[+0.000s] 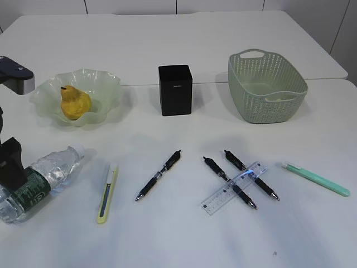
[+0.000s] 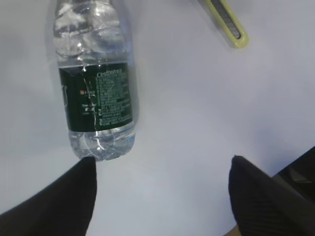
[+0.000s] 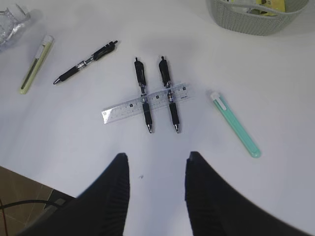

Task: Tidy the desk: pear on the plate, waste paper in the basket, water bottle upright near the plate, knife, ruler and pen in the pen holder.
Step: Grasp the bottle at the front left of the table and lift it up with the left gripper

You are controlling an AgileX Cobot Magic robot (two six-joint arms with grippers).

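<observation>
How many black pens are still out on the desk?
3: one pen lies alone at centre; two pens lie right of it, crossing the clear ruler. None appears hidden.

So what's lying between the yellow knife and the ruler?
One black pen, lying slanted on the table, apart from both the yellow knife and ruler; exterior and right wrist views show it.

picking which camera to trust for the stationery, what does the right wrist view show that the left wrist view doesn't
Only the right wrist view shows three black pens, one lying alone and two lying parallel over a clear plastic ruler, plus a mint green utility knife, the pale green woven basket and the partly open right gripper.

Only the left wrist view shows the open left gripper and the green label on the bottle.

Both show the white table, the clear plastic water bottle lying on its side and the yellow utility knife.
</observation>
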